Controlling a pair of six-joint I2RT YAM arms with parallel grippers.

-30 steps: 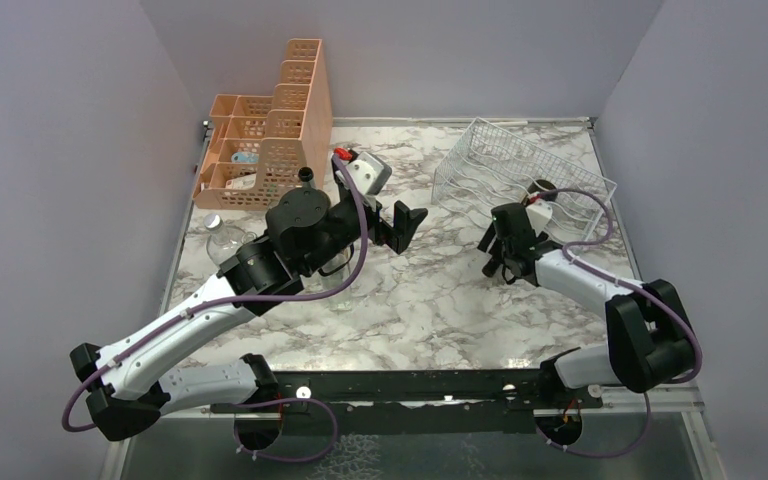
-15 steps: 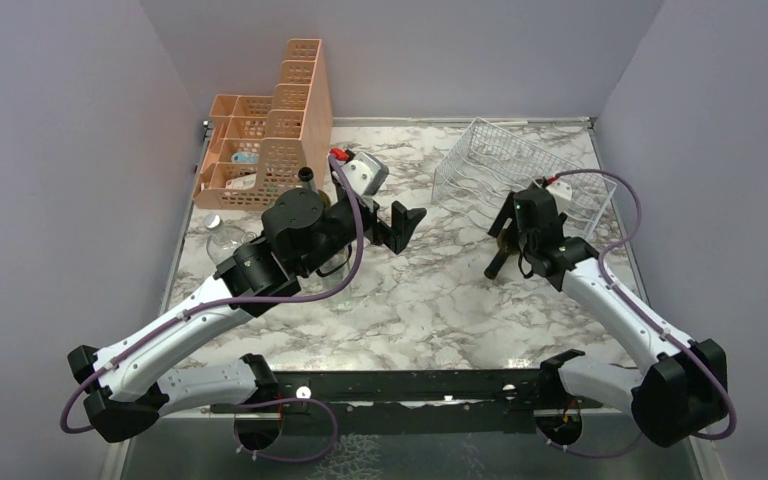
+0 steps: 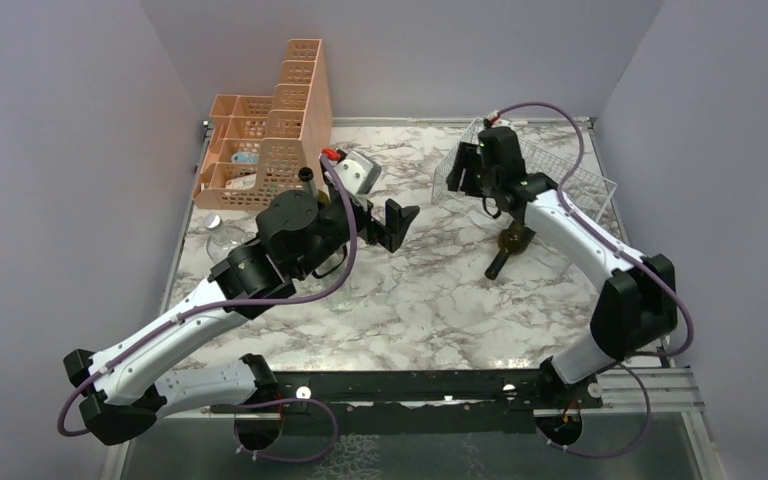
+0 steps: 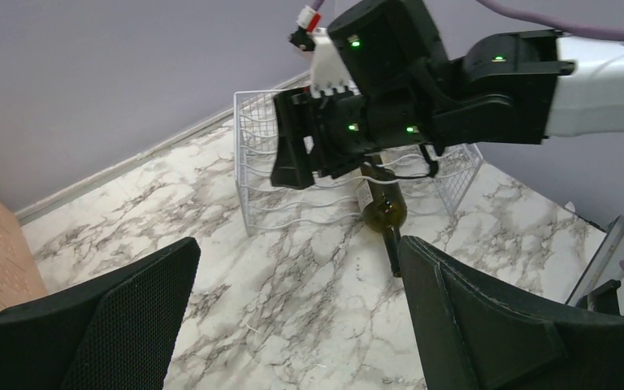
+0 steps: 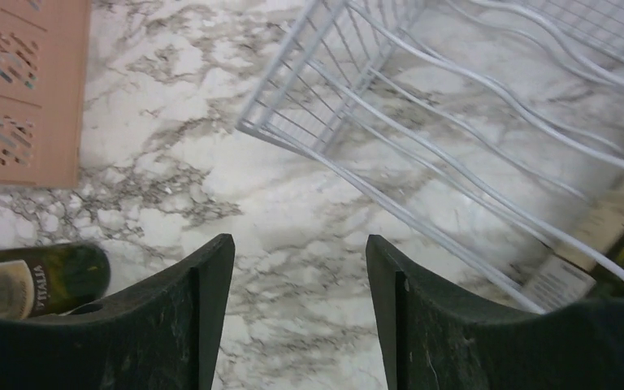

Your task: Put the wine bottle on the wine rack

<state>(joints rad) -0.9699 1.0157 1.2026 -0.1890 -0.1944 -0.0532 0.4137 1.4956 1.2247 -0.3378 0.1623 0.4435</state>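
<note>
- Right tool (image 3: 463, 172) hovered with its fingers apart, gripping nothing, over the wine rack's (image 3: 580, 180) left corner.
- Wine bottle (image 3: 513, 241) lay apart from it, nearer the arm's base, at the rack's near edge, neck poking out over the marble surface (image 3: 410, 300).
- Left tool (image 3: 395, 222) gaped wide, empty, well aside.

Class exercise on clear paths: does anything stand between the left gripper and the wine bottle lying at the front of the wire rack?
Nothing visible does. Only marble table lies between the left gripper and the wine bottle. The right gripper hangs by the front corner of the wine rack, beside that path, not across it.
</note>
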